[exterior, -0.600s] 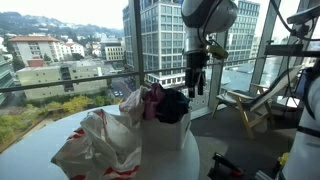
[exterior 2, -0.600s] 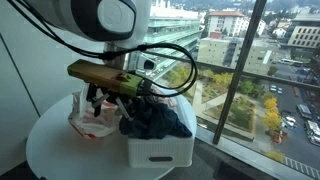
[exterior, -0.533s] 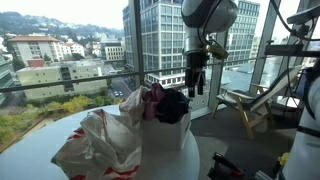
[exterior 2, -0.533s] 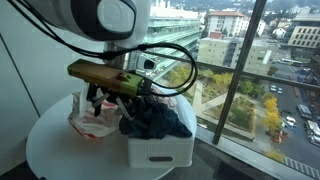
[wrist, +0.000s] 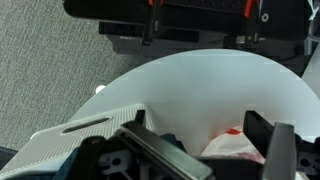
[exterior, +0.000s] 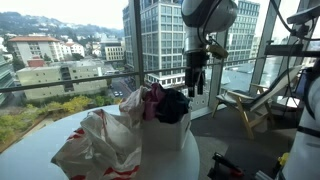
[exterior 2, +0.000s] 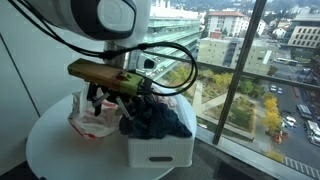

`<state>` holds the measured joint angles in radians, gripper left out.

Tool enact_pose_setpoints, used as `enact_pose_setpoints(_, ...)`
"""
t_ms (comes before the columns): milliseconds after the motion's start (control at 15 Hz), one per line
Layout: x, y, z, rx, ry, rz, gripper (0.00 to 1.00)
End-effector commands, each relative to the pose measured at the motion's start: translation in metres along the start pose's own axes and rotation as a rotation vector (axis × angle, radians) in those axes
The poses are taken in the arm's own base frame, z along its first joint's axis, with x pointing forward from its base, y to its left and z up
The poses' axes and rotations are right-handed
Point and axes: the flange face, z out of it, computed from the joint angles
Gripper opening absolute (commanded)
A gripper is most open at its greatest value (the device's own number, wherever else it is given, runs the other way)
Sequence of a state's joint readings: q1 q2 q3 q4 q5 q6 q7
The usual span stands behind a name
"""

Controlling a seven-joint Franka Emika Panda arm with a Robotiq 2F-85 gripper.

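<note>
Tool (exterior: 196, 88) spread wide and holding nothing, hanging in the air above a crumpled plastic bag (exterior: 95, 140) and the white bin (exterior: 165, 135) beside it, clear of both. In the wrist view the two dark fingers (wrist: 130, 150) frame a corner of the bag, white with red print, with the bin's rim to one side.

The bin stands on a round white tabletop (exterior 2: 55, 150), close to the edge that faces the windows, and is heaped above its rim with clothes: a dark blue garment (exterior 2: 155, 120) slumped over the top and a pink garment (exterior: 152, 98) bunched next to it. The bag lies against the bin's side, further in from that edge, its folds reaching about as high as the rim.

Beyond the tabletop, grey carpet (wrist: 50, 60) covers the floor, with a piece of black equipment (wrist: 200, 15) standing on it in the wrist view. Floor-to-ceiling windows (exterior 2: 235, 80) show in both exterior views, giving onto office blocks, trees and a street far below.
</note>
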<state>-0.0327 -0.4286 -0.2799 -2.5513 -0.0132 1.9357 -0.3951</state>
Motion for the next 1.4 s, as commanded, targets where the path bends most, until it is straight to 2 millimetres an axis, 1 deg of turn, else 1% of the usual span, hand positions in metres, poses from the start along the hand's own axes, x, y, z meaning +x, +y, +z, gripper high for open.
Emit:
enact_pose_setpoints(0, 0.018, 0.003, -0.007, -0.017, 0.034, 0.017, 1.00)
enact_pose_setpoints(200, 0.046, 0.013, -0.025, -0.091, 0.136, 0.054, 1.00)
enact_pose_setpoints(333, 0.070, 0.021, -0.026, -0.117, 0.183, 0.083, 1.00)
enact_pose_setpoints(400, 0.082, 0.026, -0.021, -0.148, 0.224, 0.093, 1.00)
enact_pose_setpoints(533, 0.104, 0.036, -0.007, -0.168, 0.245, 0.130, 1.00)
enact_pose_setpoints(733, 0.130, 0.050, 0.020, -0.204, 0.258, 0.172, 1.00)
enact_pose_setpoints(800, 0.135, 0.056, 0.028, -0.221, 0.255, 0.191, 1.00)
enact_pose_setpoints(867, 0.137, 0.061, 0.034, -0.235, 0.241, 0.201, 0.75)
enact_pose_setpoints(933, 0.137, 0.063, 0.037, -0.236, 0.235, 0.212, 0.73)
enact_pose_setpoints(1067, 0.135, 0.066, 0.039, -0.243, 0.223, 0.224, 0.58)
enact_pose_setpoints(1133, 0.132, 0.067, 0.039, -0.257, 0.222, 0.234, 0.49)
enact_pose_setpoints(1200, 0.128, 0.067, 0.038, -0.276, 0.208, 0.237, 0.43)
enact_pose_setpoints(1333, 0.124, 0.065, 0.038, -0.303, 0.182, 0.248, 0.27)
